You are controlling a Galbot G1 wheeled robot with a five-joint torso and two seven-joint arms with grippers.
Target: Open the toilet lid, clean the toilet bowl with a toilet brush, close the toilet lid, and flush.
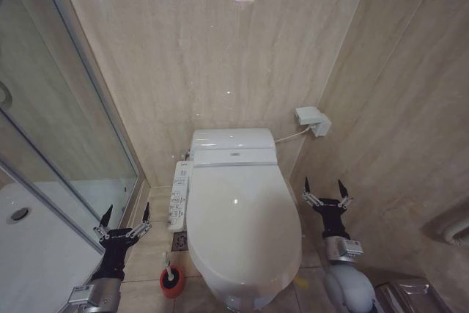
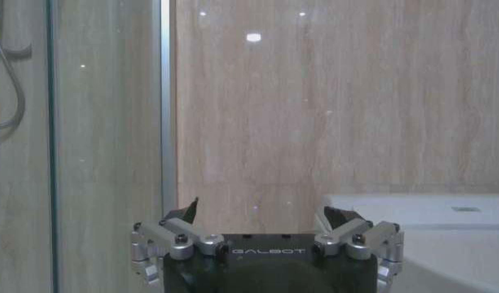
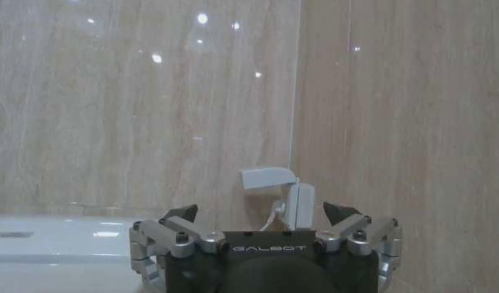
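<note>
The white glossy toilet lid lies shut over the toilet bowl, whose basin is hidden beneath it. A side button panel runs along the toilet's left edge. The toilet brush stands in its red round holder on the floor at the toilet's front left. My left gripper is open in the air to the left of the toilet, above the brush. My right gripper is open to the right of the lid, near the side wall. Both hold nothing.
A glass shower door with a metal frame and a white shower tray stand on the left. A white wall box with a cable sits behind the toilet's right. Tiled walls close in on the back and right.
</note>
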